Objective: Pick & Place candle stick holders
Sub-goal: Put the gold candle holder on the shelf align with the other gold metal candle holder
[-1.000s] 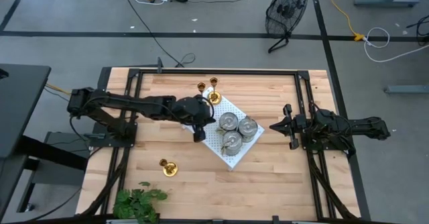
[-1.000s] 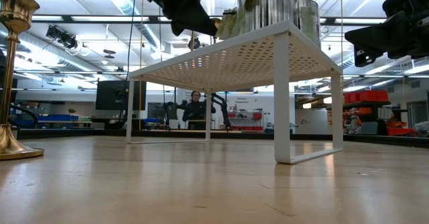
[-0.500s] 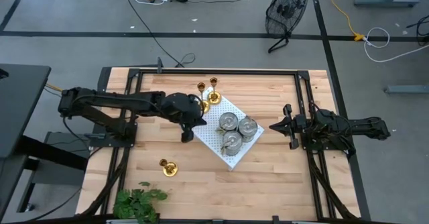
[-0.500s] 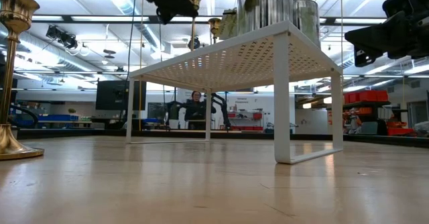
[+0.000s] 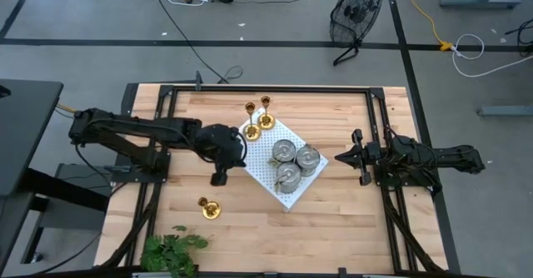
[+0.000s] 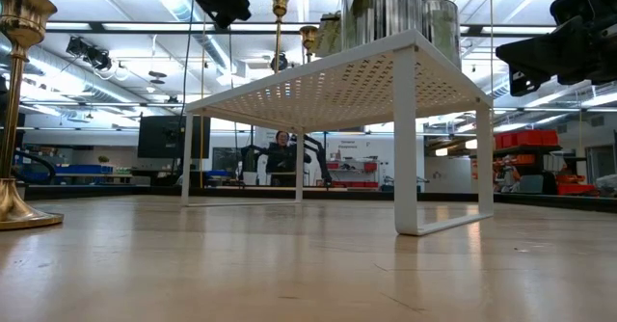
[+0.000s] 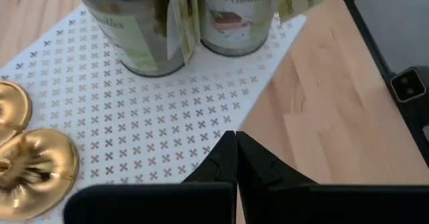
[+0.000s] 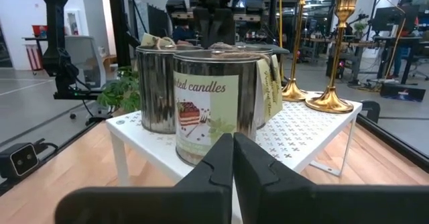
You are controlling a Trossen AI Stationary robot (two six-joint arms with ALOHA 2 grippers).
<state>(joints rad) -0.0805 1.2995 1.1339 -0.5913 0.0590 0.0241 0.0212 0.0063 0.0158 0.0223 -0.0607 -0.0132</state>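
- The perforated board [image 5: 265, 163] stands raised at the middle of the counter [image 5: 333, 211].
- Three cans [image 5: 293, 163] cluster on the board's right part; two candle stick holders [image 5: 258, 116] stand at its far left corner.
- A third holder [image 5: 207, 208] stands on the counter near the plant [image 5: 171, 250].

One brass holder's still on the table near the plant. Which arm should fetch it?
Left. The left gripper hangs beside the white board, on the same side as the brass holder. The right gripper waits across the board, farther away.
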